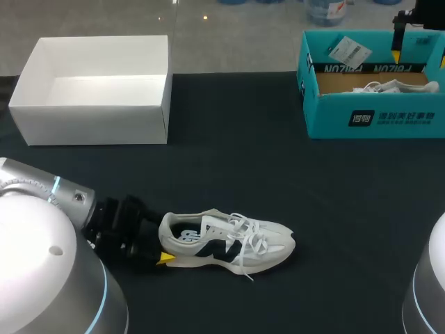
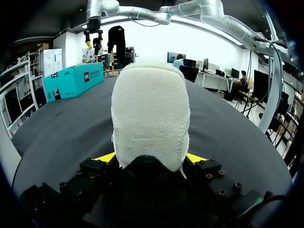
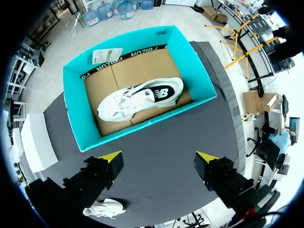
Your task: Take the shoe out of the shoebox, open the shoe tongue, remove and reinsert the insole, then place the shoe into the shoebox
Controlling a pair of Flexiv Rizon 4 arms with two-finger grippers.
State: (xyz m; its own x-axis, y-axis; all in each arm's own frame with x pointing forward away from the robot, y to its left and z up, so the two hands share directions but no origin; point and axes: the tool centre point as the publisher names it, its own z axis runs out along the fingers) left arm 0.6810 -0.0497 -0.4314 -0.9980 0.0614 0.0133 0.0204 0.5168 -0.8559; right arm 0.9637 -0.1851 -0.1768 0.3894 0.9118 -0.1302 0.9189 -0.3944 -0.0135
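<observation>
**Yellow-tipped left claw [image 2: 150, 159] pinches the heel**

It's clamped on the white shoe [image 1: 229, 243], a finger on each side of the heel. The shoe sits flat on the dark table [image 1: 278, 174], toe pointing away. The right claw [image 3: 159, 156] hangs spread wide, holding nothing, above the teal box [image 3: 76, 114]. A second shoe [image 3: 142, 97] lies inside.

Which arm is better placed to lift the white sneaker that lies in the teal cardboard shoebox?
Right. The right gripper hangs open above the teal cardboard shoebox and its white sneaker. The left gripper is far away, shut on the heel of a second white sneaker on the black table.
</observation>
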